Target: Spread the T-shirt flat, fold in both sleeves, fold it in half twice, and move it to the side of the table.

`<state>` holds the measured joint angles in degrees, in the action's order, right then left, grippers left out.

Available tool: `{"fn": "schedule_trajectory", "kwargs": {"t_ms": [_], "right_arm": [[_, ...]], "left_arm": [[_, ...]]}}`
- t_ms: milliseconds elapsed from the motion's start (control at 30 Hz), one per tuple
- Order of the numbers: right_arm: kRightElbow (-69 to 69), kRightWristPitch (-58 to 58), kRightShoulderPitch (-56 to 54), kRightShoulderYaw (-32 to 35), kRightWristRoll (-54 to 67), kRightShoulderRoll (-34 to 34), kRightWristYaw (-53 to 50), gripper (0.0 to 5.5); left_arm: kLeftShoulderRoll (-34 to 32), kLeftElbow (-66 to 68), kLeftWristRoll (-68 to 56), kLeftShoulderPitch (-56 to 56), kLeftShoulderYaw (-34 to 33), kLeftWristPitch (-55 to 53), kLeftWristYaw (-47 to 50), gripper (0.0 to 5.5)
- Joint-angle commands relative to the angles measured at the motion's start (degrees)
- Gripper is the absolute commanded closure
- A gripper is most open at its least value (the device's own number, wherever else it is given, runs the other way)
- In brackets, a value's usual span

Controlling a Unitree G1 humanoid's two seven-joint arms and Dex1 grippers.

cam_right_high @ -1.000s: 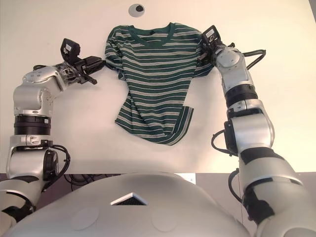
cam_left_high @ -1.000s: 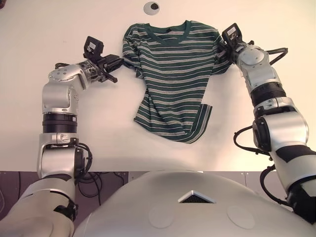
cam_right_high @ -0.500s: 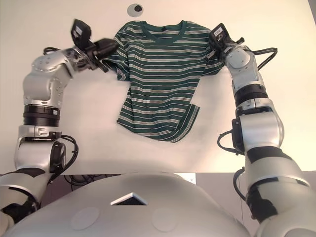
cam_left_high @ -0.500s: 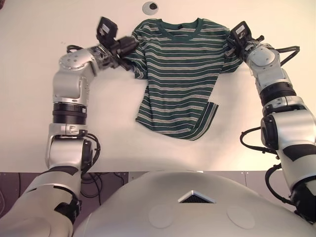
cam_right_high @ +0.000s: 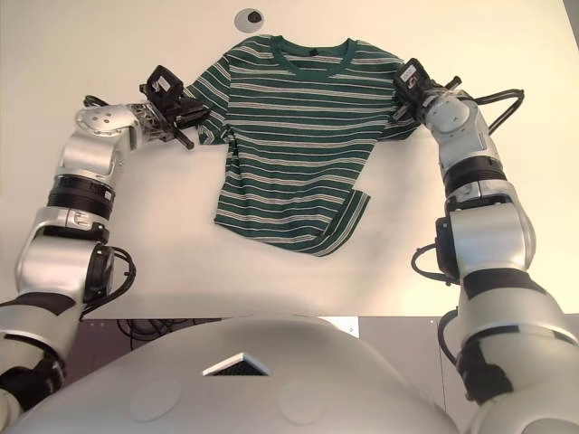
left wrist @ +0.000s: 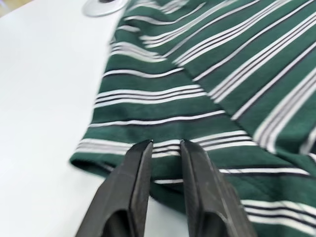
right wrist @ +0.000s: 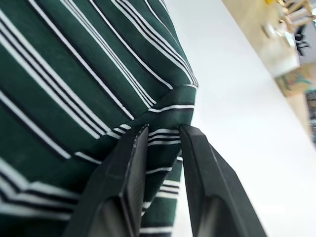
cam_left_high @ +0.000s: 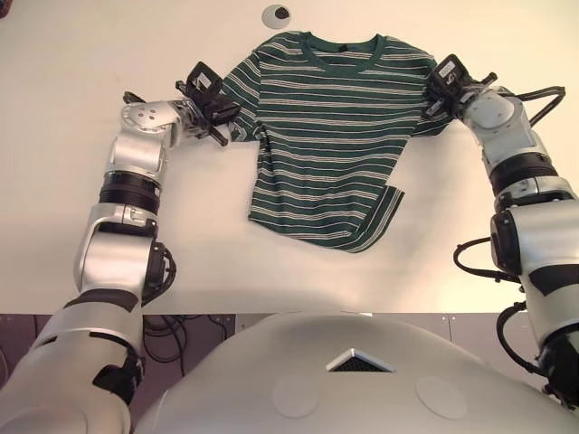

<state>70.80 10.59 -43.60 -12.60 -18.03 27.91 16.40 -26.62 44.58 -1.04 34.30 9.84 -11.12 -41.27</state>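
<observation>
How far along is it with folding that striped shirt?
Early. Done: the T-shirt lies mostly open on the table. In hand: the left gripper and right gripper each press on a sleeve to spread it; one hem corner is curled. Left: both sleeve folds, two halvings, moving aside.

The T-shirt (cam_left_high: 326,136) lies on the tabletop (cam_left_high: 72,208), collar farthest from me. My left end effector (cam_left_high: 230,114) is at its left sleeve, my right end effector (cam_left_high: 426,108) at its right. A disc (cam_left_high: 278,14) lies behind the collar, leftward.
</observation>
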Motion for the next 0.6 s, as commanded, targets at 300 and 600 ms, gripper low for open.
{"fn": "schedule_trajectory", "kwargs": {"t_ms": [300, 600], "right_arm": [[-11.99, 13.00, -2.40, 12.44, 19.78, -4.24, 16.79, 4.36], [-68.15, -38.16, 20.36, 5.20, 49.10, 20.19, 67.10, 4.36]], "left_arm": [[4.25, -4.34, -13.07, 0.74, -14.08, 0.33, 0.89, 4.52], [-0.19, -39.11, -21.49, -21.15, -16.51, -14.58, -0.45, 4.52]]}}
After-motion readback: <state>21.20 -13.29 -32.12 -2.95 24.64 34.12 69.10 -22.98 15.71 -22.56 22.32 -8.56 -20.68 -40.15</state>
